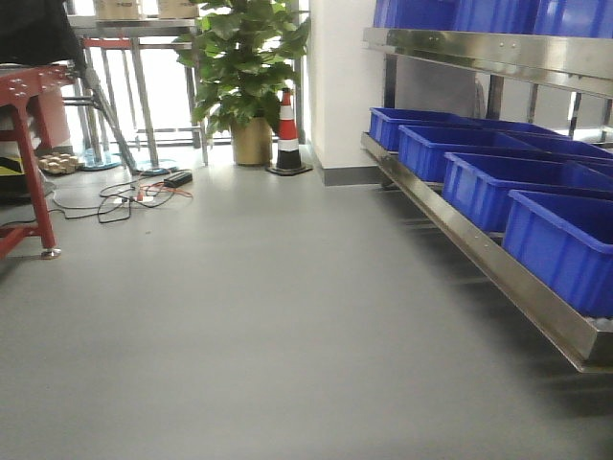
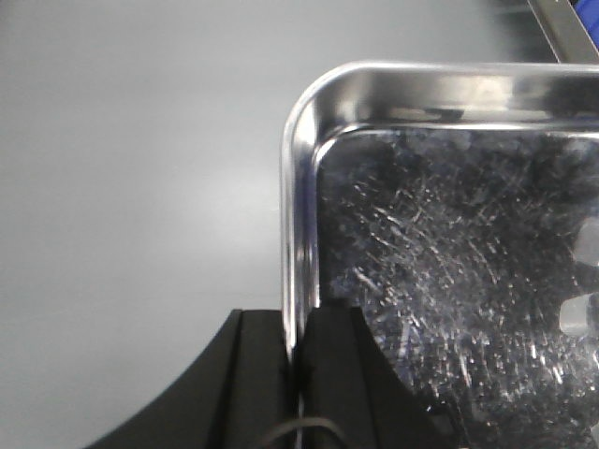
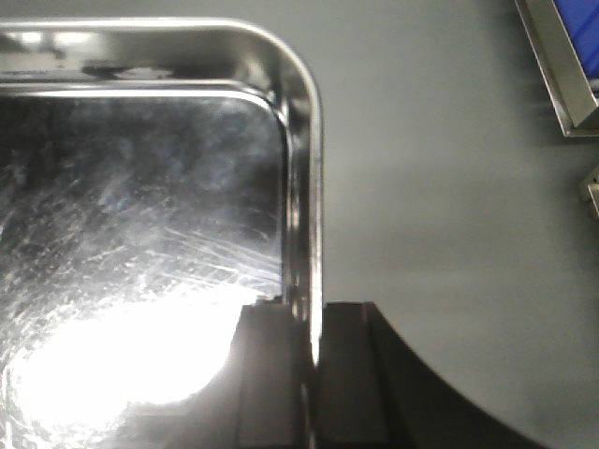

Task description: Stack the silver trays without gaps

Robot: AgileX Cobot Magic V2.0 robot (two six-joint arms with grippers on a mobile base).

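Gripping silver tray point(image 2: 449, 253) by opposite rims | left tool point(image 2: 298, 360) is clamping shut on left rim | right tool point(image 3: 312, 351) is clamping right rim likewise | tray is hanging over grey floor point(image 2: 122, 187), two-sided hold likely keeping it flat for gapless nesting.

Warehouse-like workshop: blue bins point(image 1: 565, 240) on steel shelf point(image 1: 498, 278), traffic cone point(image 1: 287, 134).

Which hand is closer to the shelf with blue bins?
Right. The right hand grips the tray edge facing the shelf; the left hand grips the opposite edge, across the tray.
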